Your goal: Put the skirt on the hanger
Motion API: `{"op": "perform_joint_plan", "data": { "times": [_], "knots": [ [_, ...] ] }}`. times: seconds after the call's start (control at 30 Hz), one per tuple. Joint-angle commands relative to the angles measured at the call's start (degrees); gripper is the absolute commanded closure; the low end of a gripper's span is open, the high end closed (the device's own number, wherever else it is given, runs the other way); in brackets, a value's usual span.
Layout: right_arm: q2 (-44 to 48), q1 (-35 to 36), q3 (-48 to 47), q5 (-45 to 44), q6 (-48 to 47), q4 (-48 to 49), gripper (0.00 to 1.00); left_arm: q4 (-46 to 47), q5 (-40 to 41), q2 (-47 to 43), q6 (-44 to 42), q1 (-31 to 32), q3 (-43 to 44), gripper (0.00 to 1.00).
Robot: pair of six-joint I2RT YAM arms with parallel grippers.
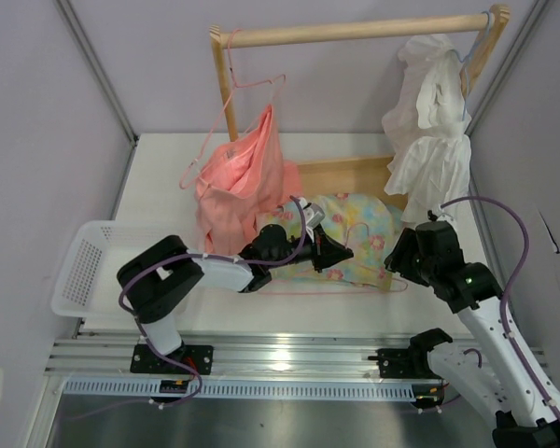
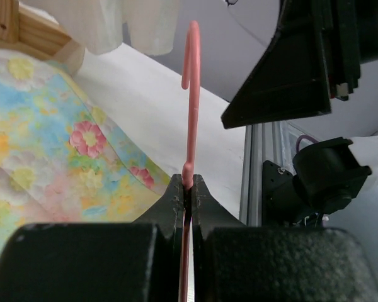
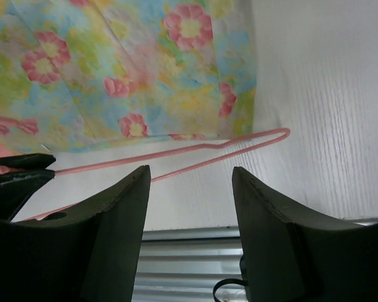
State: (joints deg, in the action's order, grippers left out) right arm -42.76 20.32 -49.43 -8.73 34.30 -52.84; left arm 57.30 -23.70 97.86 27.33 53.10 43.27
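Note:
The floral skirt (image 1: 359,229) lies flat on the table before the rack; it also shows in the left wrist view (image 2: 50,138) and the right wrist view (image 3: 132,69). The thin pale-pink hanger (image 1: 327,289) is held in the air over the skirt's near edge. My left gripper (image 1: 343,254) is shut on the hanger's neck (image 2: 188,179), below its long hook (image 2: 192,75). My right gripper (image 1: 394,261) is open and empty, well above the table, with the hanger's right shoulder wire (image 3: 239,143) just beyond its fingertips (image 3: 142,176).
A wooden rack (image 1: 355,31) stands at the back, with a salmon garment (image 1: 243,182) on a pink hanger at the left and a white ruffled garment (image 1: 429,121) at the right. A white basket (image 1: 89,266) sits at the left. A metal rail (image 1: 280,359) runs along the near edge.

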Motion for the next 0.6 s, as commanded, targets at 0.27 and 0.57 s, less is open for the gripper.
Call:
{"op": "perform_joint_plan", "data": {
  "times": [0.27,0.57],
  "knots": [
    [-1.53,3.85,6.09,-5.33,11.91,1.77,0.41,8.0,3.74,6.02,2.11,0.42,-0.55,1.0],
    [-2.86,4.64,16.38,-6.64,16.14,10.47,0.59,5.72,5.6,7.95,0.44,0.42,-0.29,1.0]
  ]
}}
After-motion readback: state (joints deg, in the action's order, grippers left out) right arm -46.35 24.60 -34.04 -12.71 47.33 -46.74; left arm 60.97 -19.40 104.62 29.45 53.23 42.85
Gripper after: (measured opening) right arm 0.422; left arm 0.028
